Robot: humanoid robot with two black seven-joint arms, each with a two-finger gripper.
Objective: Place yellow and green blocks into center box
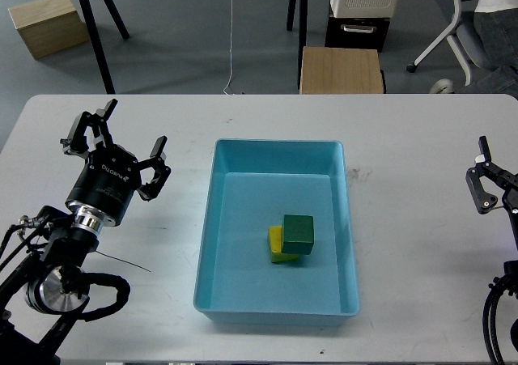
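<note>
Head view, items as seen. Large shallow light blue plastic tray [277, 227] with rounded corners: centred on the white table [405, 138]. Small dark green cube [298, 234]: inside the tray, resting partly on the small bright yellow cube [277, 245], the two touching. My left gripper [113, 148]: left of the tray, fingers spread apart, holding nothing. My right gripper [484, 179]: at the right edge, well apart from the tray; jaw state I cannot tell. Light wooden boxes [341, 70]: on the floor beyond the table.

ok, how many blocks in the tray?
2. The green block sits near the middle of the blue tray, leaning on the yellow block, which pokes out at its left and underneath. Nothing seems hidden.
</note>
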